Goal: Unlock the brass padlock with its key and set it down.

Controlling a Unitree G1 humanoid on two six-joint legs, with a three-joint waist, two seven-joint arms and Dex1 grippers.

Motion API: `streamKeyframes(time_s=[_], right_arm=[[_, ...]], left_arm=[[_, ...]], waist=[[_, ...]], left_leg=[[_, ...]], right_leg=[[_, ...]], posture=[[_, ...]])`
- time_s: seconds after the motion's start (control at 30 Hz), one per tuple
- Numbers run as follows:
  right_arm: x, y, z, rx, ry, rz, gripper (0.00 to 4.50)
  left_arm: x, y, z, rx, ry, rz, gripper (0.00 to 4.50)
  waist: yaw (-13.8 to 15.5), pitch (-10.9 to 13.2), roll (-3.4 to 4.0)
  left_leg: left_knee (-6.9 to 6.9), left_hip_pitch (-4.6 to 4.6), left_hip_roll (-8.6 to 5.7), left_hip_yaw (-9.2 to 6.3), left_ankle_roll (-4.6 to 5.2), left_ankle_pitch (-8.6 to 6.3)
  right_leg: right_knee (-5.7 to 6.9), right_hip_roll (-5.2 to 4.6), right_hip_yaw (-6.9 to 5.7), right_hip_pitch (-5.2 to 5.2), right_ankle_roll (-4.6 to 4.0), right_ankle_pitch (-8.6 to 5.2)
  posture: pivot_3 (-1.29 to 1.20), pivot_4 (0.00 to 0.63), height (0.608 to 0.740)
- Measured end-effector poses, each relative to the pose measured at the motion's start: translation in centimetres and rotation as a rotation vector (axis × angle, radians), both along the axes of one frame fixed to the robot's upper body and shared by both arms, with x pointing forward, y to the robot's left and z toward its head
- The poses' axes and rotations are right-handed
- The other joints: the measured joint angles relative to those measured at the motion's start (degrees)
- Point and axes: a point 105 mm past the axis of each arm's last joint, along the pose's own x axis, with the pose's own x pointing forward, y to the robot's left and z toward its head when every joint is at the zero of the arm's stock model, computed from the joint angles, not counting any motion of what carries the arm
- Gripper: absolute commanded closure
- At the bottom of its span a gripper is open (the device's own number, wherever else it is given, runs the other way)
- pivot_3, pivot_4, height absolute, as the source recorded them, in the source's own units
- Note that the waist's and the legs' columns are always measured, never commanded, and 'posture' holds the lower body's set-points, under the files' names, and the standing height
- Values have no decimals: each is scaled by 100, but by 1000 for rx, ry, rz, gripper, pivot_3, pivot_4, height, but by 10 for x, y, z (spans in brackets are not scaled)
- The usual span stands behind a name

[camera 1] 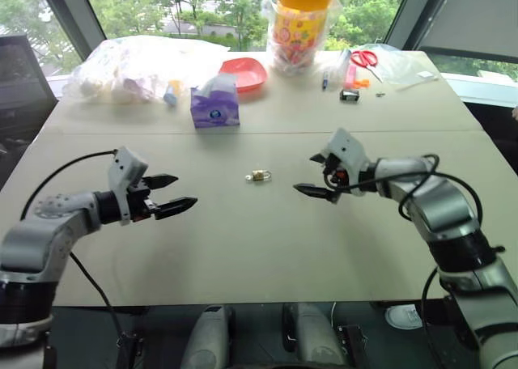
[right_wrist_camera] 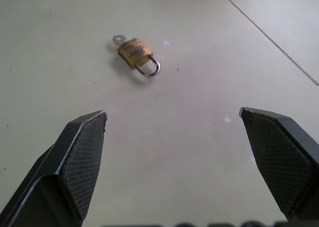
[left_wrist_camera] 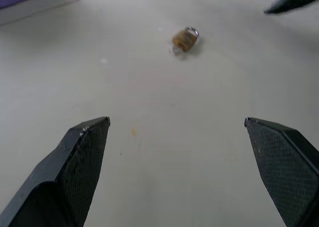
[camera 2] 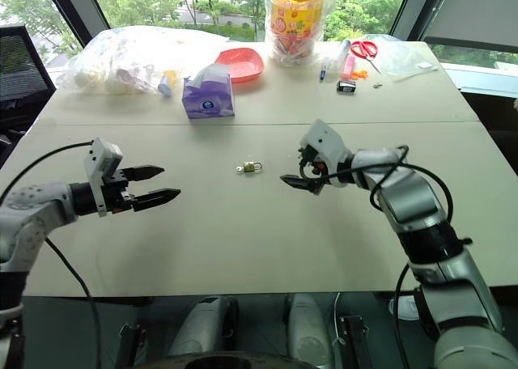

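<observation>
Left gripper [camera 1: 176,191]: fingers spread wide, empty, above the table [camera 1: 243,248].
Right gripper [camera 1: 312,175]: fingers wide apart, empty, aimed at the lock.
Brass padlock [right_wrist_camera: 135,54]: small gold body, thin silver shackle, key [right_wrist_camera: 118,39] at its base; lying flat between both grippers, untouched.
Path: bare tabletop.
Far edge: purple tissue pack [camera 1: 214,103], red bowl [camera 1: 243,74], scissors [camera 1: 366,60].

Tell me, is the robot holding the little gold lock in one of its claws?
No, the brass padlock lies on the table between the open left claw and the open right claw, touching neither.
</observation>
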Motion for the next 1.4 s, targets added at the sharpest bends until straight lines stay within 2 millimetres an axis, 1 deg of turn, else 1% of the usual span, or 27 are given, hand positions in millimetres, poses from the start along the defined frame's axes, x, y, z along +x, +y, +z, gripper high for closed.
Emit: streamKeyframes(time_s=[0.07,0.17,0.23,0.33,0.43,0.53,0.57,0.63,0.67,0.77,0.83,0.97,1.03,1.1,1.17,1.2,1.27,1.37,1.4], right_arm=[[6,14,-1,-12,8,61,50],[16,32,-17,-71,47,143,50],[20,42,-28,-105,83,196,50],[24,49,-37,-142,107,247,50],[32,51,-39,-174,102,257,50],[37,55,-42,-190,101,271,50],[37,57,-43,-191,100,279,288],[38,62,-43,-192,106,298,932],[37,64,-45,-189,112,307,1410],[36,69,-47,-177,107,328,3150],[37,70,-47,-183,97,334,3812],[38,71,-47,-208,68,346,3804],[41,70,-46,-227,24,346,3804],[48,61,-39,-258,-123,327,3804],[48,53,-25,-254,-270,339,3804],[44,49,-16,-237,-335,348,3804],[33,51,-1,-188,-420,372,3804],[18,56,10,-137,-467,379,3804],[13,61,13,-124,-477,384,3804]], left_arm=[[0,-1,8,5,-12,-35,0],[-1,-1,10,12,-10,-55,0],[-2,-1,9,14,-9,-51,0],[-8,-3,2,20,0,-46,0],[-16,-5,-10,-2,24,-18,0],[-20,-6,-15,-20,30,14,0],[-21,-8,-15,-27,26,15,0],[-24,-9,-15,-35,22,23,0],[-25,-9,-16,-36,22,32,0],[-26,-8,-18,-34,25,51,0],[-27,-8,-19,-32,26,57,0],[-26,-7,-19,-32,23,69,0],[-24,-8,-17,-44,17,73,0],[-12,-11,-7,-134,-7,82,0],[0,-9,1,-220,-8,103,0],[8,-10,7,-269,-13,103,0],[20,-12,15,-329,-19,94,0],[39,-26,25,-439,-3,41,0],[45,-29,26,-470,7,36,0]], waist=[[14,0,0],[27,2,2],[16,3,1],[14,6,5],[-1,6,5],[-3,7,6],[3,7,6],[-7,7,6],[-9,7,6],[-15,7,6],[-14,7,6],[-15,7,6],[-15,7,6],[53,8,7],[68,9,7],[72,8,6],[30,8,4],[1,8,4],[-10,8,2]], left_leg=[[-5,0,2,-3,0,0],[-8,-5,-3,0,0,0],[-7,-7,-5,3,0,0],[-8,-8,-7,2,0,0],[-8,-7,-6,1,-1,0],[-8,-2,-5,-3,-1,0],[-8,-2,-5,-6,-2,1],[-8,3,-5,-3,-4,2],[-8,5,-5,-4,-4,2],[-8,9,-5,-4,-11,6],[-8,11,-5,-5,-16,9],[-8,16,-6,-6,-28,16],[-8,17,-6,-6,-35,20],[-5,12,-9,-15,-52,30],[-3,10,-14,-14,-54,31],[-2,10,-17,-13,-54,32],[-2,10,-17,-10,-53,31],[-1,13,-15,-5,-52,32],[-1,13,-14,-3,-52,32]], right_leg=[[2,0,-1,1,-2,-2],[1,-3,-1,1,3,1],[1,-5,0,0,21,11],[2,-9,1,0,23,12],[3,-9,1,0,23,12],[11,-7,0,0,23,12],[13,-6,-1,1,22,12],[14,-6,1,3,22,12],[15,-6,0,5,22,12],[22,-5,0,5,22,13],[24,-5,0,6,21,13],[26,-5,0,10,18,11],[29,-5,1,9,3,3],[32,-6,-5,11,0,2],[31,-8,-5,13,3,4],[31,-9,-5,17,22,14],[31,-9,-4,16,26,16],[38,-5,-5,15,30,18],[41,-1,-6,14,29,18]], posture=[[0,150,740],[0,150,740],[0,150,740],[0,150,740],[0,150,740],[0,150,740],[0,150,740],[0,150,740],[0,150,740],[0,150,740],[0,150,740],[0,150,740],[0,150,740],[0,150,740],[0,150,740],[0,150,740],[0,150,740],[0,150,740],[0,150,740]])
